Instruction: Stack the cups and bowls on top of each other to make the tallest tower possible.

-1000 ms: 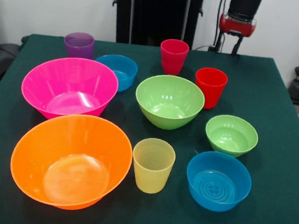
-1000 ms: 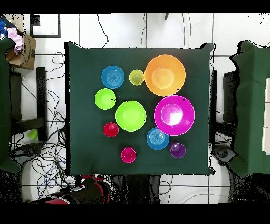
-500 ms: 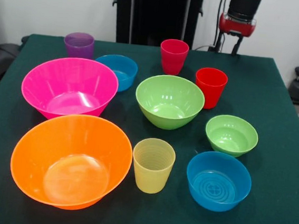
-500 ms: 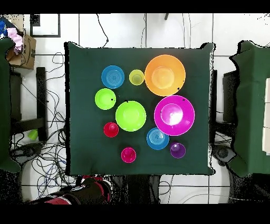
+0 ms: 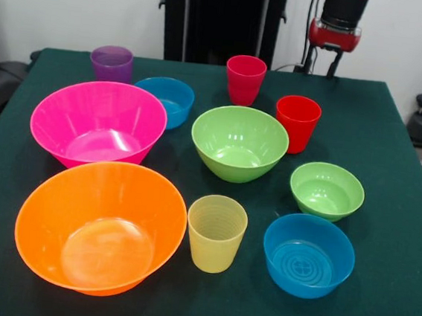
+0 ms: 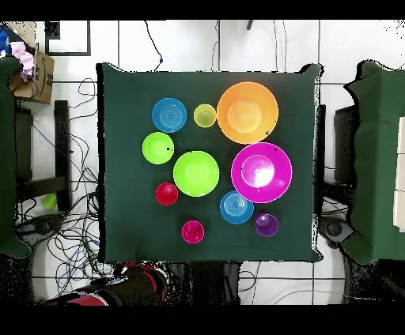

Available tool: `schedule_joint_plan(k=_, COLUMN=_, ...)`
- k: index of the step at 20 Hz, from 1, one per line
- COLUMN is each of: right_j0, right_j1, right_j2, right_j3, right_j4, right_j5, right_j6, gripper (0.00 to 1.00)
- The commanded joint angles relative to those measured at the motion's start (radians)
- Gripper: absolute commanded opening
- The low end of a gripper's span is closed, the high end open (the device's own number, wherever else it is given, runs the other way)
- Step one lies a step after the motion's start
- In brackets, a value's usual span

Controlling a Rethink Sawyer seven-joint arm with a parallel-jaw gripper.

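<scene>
A green-covered bench [image 5: 393, 131] holds ten plastic pieces, all upright and each standing alone. Nothing on it has shifted over the last second, so no tower has been started.

In the front view, nearest the camera sit the large orange bowl [image 5: 100, 226], the ribbed yellow cup [image 5: 216, 232] just beside it, and a small blue bowl [image 5: 308, 255]. Behind those are the hot pink bowl [image 5: 98, 123], the medium lime green bowl [image 5: 239, 143] and the small lime green bowl [image 5: 327, 190]. Farthest back stand the purple cup [image 5: 112, 63], a second small blue bowl [image 5: 164, 100], the pinkish-red cup [image 5: 245, 79] and the bright red cup [image 5: 297, 123], which is close beside the medium green bowl.

The red and black arm hangs at the far right corner, behind the bench's edge and well apart from every piece, as it did a second ago. Its claw [image 5: 322, 63] shows only as dark prongs beneath the red collar; it is open. It holds nothing.

The whole task appears to lie ahead, and a wide bowl would likely make the steadiest base.
</scene>
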Motion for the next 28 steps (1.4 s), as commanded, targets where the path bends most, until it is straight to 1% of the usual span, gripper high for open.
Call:
schedule_joint_plan(k=1, right_j0=-0.023, right_j1=0.144, right_j2=0.09, right_j3=-0.246, right_j4=0.034, right_j5=-0.039, right_j6=0.077, gripper=1.0)
schedule_joint_plan(k=6, right_j0=0.009, right_j1=0.135, right_j2=0.066, right_j3=-0.242, right_j4=0.056, right_j5=-0.039, right_j6=0.072, gripper=1.0)
schedule_joint_plan(k=9, right_j0=0.03, right_j1=0.117, right_j2=0.052, right_j3=-0.231, right_j4=0.072, right_j5=-0.017, right_j6=0.072, gripper=1.0)
schedule_joint_plan(k=14, right_j0=0.033, right_j1=0.114, right_j2=0.052, right_j3=-0.231, right_j4=0.069, right_j5=-0.014, right_j6=0.077, gripper=1.0)
schedule_joint_plan(k=19, right_j0=0.02, right_j1=0.115, right_j2=0.057, right_j3=-0.235, right_j4=0.055, right_j5=-0.008, right_j6=0.075, gripper=1.0)
schedule_joint_plan(k=28, right_j0=0.025, right_j1=0.113, right_j2=0.057, right_j3=-0.23, right_j4=0.06, right_j5=-0.012, right_j6=0.081, gripper=1.0)
